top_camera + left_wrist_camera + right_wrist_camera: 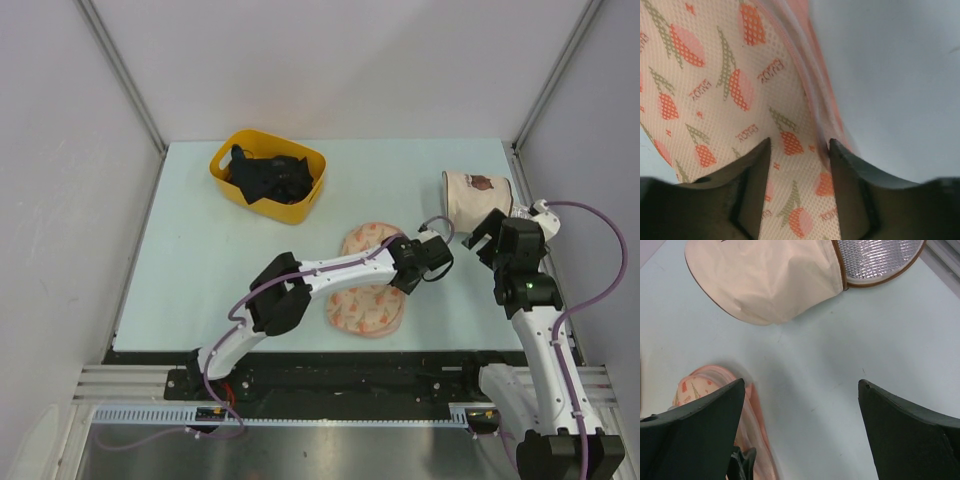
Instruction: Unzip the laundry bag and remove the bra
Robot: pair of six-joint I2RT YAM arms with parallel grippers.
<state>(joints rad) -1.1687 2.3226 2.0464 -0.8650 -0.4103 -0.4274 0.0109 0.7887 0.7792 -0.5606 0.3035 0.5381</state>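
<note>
The laundry bag [366,305] lies flat at the table's middle, peach-pink with a red-orange print, and its zip looks closed. My left gripper [418,270] hangs low over its right edge. In the left wrist view the printed mesh of the laundry bag [725,75] fills the left and lower middle of the frame. There the left gripper [799,145] has its jaws partly apart, astride a strip of fabric beside the pink zip trim [805,85]. My right gripper [801,385] stands wide open over bare table, with the laundry bag's edge [700,385] at its left finger. The bra is hidden.
A beige cylinder bag [475,195] with a brown mark lies on its side at the back right, just beyond the right gripper [484,236]. A yellow basket [222,160] of dark clothes [270,178] stands at the back left. Walls close in on three sides.
</note>
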